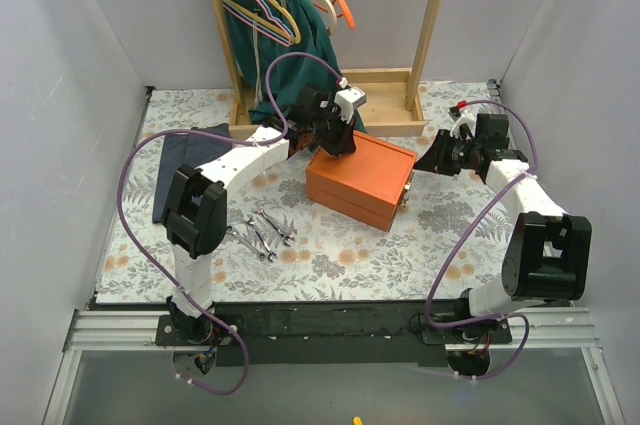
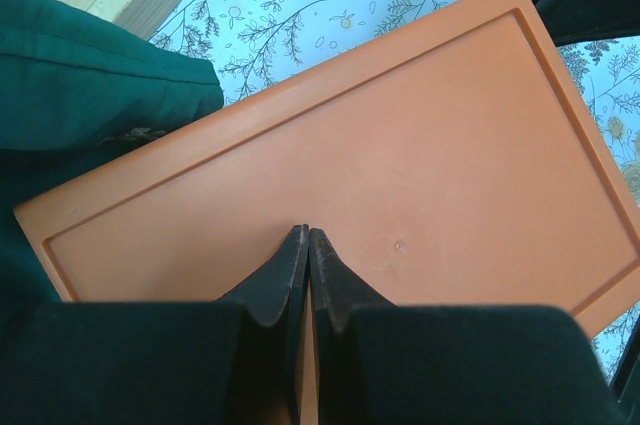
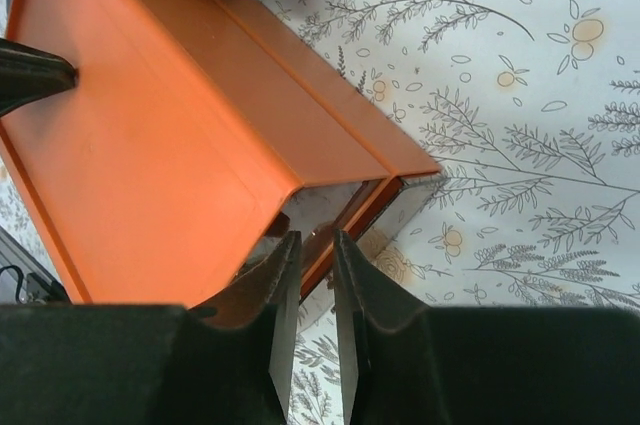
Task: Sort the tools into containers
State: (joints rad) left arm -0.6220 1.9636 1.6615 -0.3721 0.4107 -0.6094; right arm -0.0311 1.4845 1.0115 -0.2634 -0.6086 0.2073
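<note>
On the orange box (image 2: 420,135) your left gripper (image 2: 307,237), fingers together, pins it so your right gripper (image 3: 314,241), fingers barely apart, can probably tug the drawer (image 3: 330,207).

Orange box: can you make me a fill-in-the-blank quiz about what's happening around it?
1. The left claw, its tips at the lid of the orange box, is ___.
2. The silver wrenches lie on the table on the robot's ___ side.
3. The right claw sits at the end of the box where a ___ drawer shows.
Missing words: shut; left; clear.
</note>
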